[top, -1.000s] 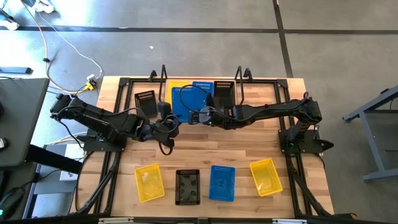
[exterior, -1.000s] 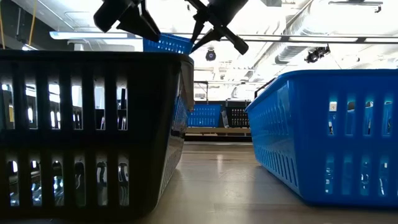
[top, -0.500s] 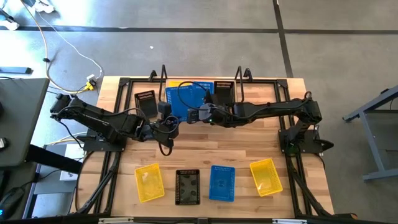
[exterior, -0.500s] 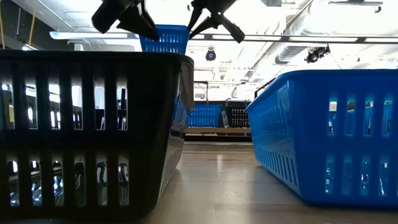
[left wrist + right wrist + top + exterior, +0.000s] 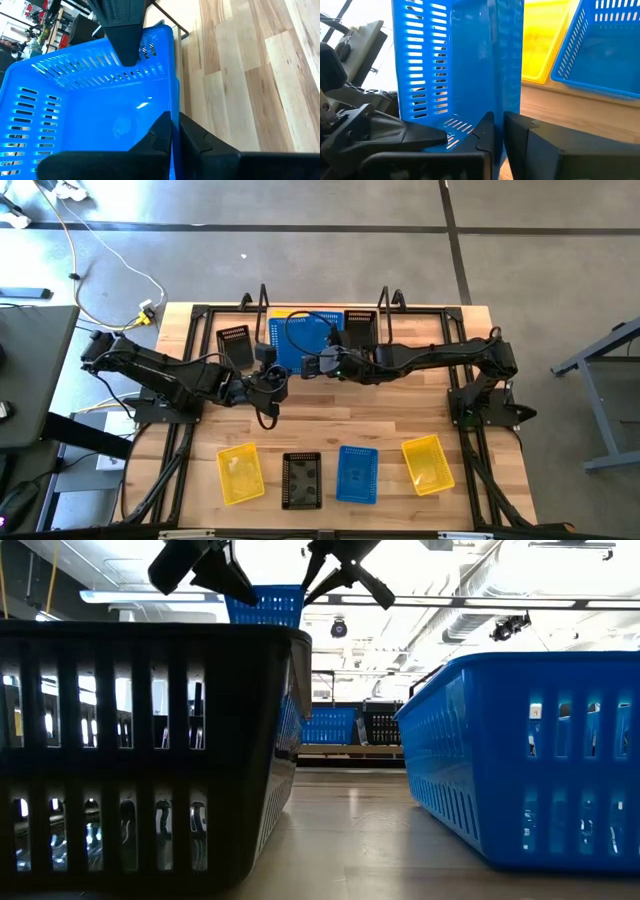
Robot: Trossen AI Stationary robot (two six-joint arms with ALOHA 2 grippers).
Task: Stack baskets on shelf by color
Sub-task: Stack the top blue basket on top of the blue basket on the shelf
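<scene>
A blue basket [image 5: 298, 340] hangs in the air in front of the shelf [image 5: 385, 305], its open side up, between my two grippers. My left gripper [image 5: 268, 370] is shut on its left end and my right gripper [image 5: 318, 365] on its right end. In the low view the basket [image 5: 265, 605] shows high up between the left gripper [image 5: 228, 582] and the right gripper [image 5: 335, 575]. On the shelf behind it stand a yellow basket [image 5: 283, 316], a blue one [image 5: 330, 317] and a black one [image 5: 360, 328]. My left gripper pinches the blue basket's end wall at its rim [image 5: 172, 127], one finger inside and one outside. The fingers slant down from the table's left. The basket is lifted clear of the table. My right gripper has the opposite end wall [image 5: 497, 107] between its two fingers, slanting down from the table's right.
A black basket [image 5: 233, 345] stands on the table left of the shelf. Along the near edge lie a yellow basket [image 5: 240, 473], a black one [image 5: 302, 480], a blue one [image 5: 357, 474] and another yellow one [image 5: 428, 464]. Bare wood lies between them and the arms.
The blue basket has turned in the air from a tilt to nearly level and now covers more of the yellow basket on the shelf. Both arms have stayed about where they were.
</scene>
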